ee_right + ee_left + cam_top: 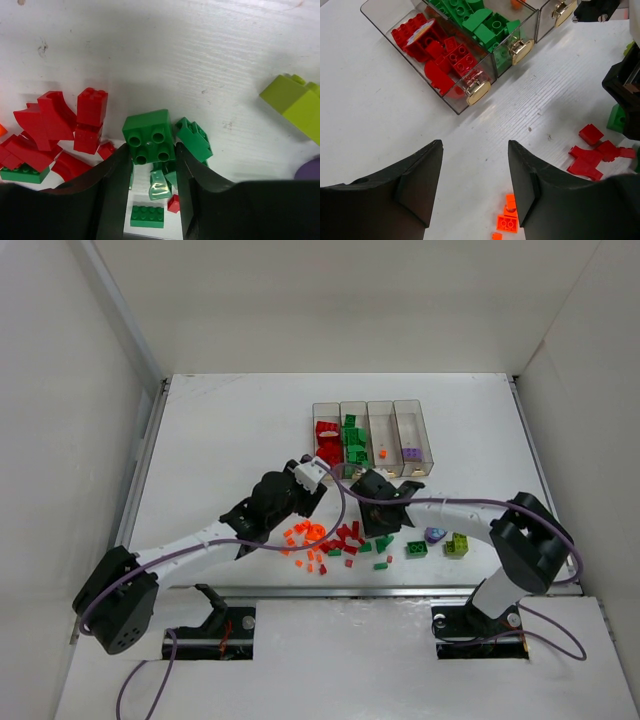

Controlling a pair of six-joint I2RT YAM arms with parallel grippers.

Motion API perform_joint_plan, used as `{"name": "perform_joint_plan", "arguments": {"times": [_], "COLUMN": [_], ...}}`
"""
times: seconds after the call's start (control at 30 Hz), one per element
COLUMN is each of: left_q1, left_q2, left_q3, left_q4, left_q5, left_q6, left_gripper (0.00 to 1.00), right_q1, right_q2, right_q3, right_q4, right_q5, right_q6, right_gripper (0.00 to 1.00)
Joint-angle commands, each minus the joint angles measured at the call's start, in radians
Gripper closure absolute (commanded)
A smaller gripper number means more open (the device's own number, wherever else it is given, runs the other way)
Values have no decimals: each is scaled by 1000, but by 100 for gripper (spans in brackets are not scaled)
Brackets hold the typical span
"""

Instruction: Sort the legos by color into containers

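Right gripper [152, 156] is low on the table [165, 55], jaws narrow, one on either side of a square green brick [148, 135]. The pads look to touch its flanks, but only along the near edge, and the brick sits tilted just off the surface. Left gripper [475, 150] hangs part open with nothing in it, just short of the bins [394, 408], nearest the red-filled end one. The bins hold red, green, one orange bit and purple, in that order. The loose bricks [345, 538] lie scattered just in front of them. Risks, as I judge them: so shallow a bite could let the brick pivot or squirt out on lifting. A small green piece [194, 140] leaning against it, and bits between the fingers, may be dragged along or jam the closing. The left gripper waits close beside the red bin's near end, so the two arms could knock.
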Motion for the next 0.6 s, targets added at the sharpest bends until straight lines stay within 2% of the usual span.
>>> {"name": "perform_joint_plan", "arguments": {"times": [0.0,0.2,0.3,0.5,0.57], "left_q1": [-5,-5,-5,-14,-14], "left_q2": [-34,-80,-108,-80,-53], "left_q3": [-3,7,7,53,63], "left_q4": [-13,-57,-88,-220,-231], "left_q5": [-12,-12,69,373,384], "left_q6": [-7,84,130,321,367], "left_gripper": [50,50,46,31,24], "right_q1": [10,-55,-130,-239,-260], "right_q2": [-71,-136,-92,178,255], "right_q3": [62,239,329,570,639], "right_q4": [-12,-46,-3,25,51], "right_q5": [82,131,112,36,13], "right_q6": [4,-75,-148,-272,-292], "right_gripper": [100,100,100,98,94]}}
